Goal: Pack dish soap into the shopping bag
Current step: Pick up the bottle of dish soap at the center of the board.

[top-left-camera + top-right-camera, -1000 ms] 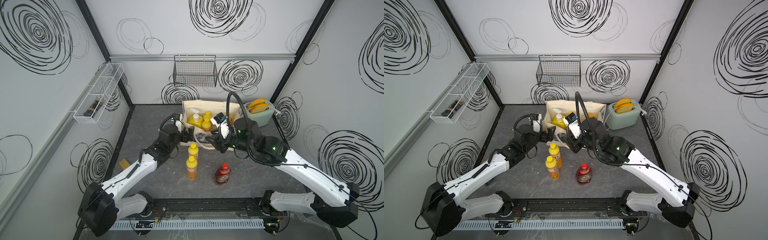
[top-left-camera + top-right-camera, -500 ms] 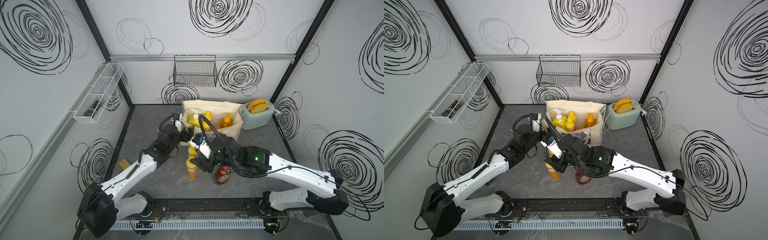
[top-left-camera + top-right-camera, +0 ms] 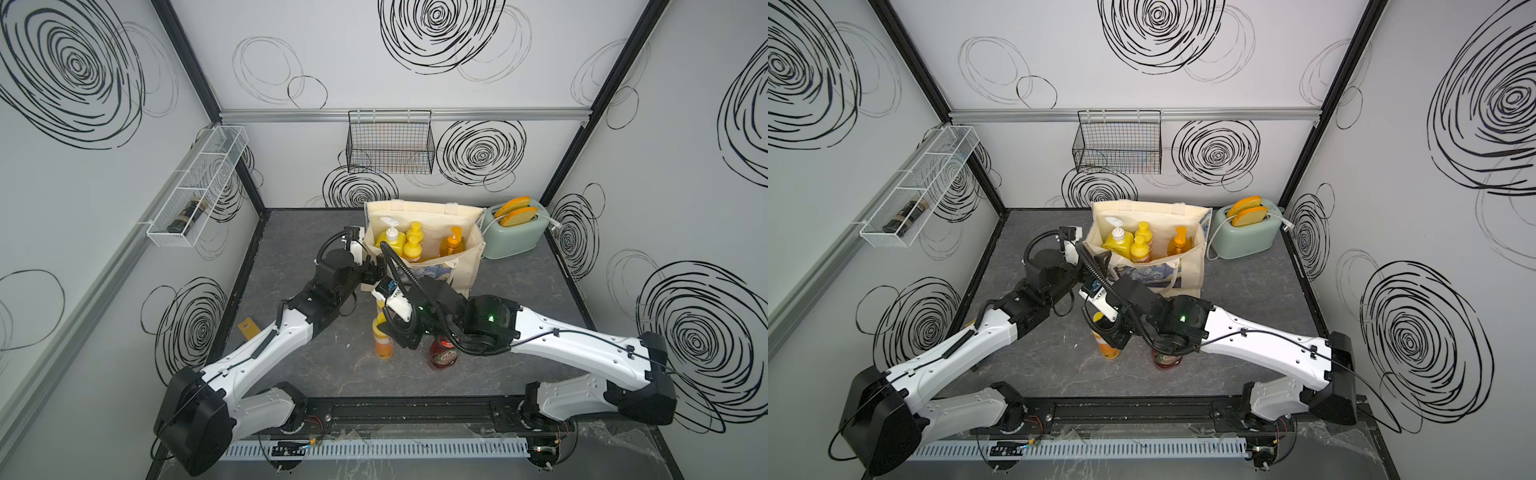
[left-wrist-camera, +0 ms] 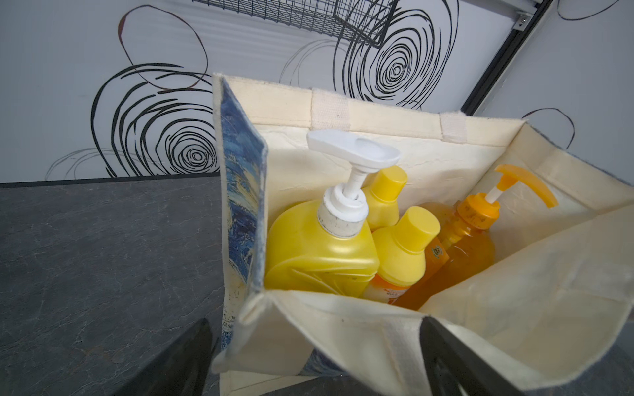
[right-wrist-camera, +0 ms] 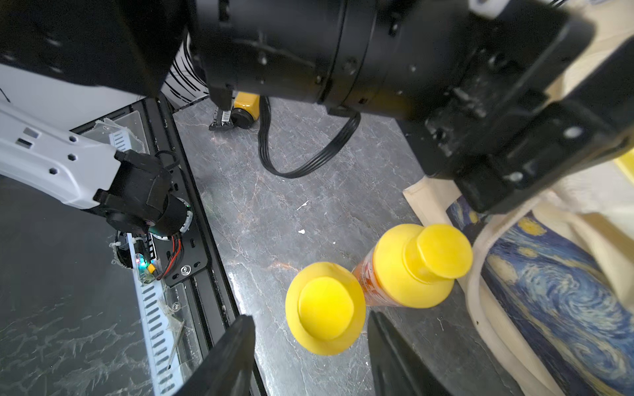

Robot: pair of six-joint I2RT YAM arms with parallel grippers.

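Grey marbled tabletop: red bottle labelled "FAIRY" stood outside the shopping bag, which held four soap bottles. Right gripper, jaws apart, straddled a small yellow bottle; left gripper gaped at the bag's rim.

The shopping bag is matt cream canvas (coarsely woven); the small yellow bottle is smooth, glossy plastic; the table looks like veined grey stone; the wall basket is black wire.

Robot lab cell, swirl-printed walls
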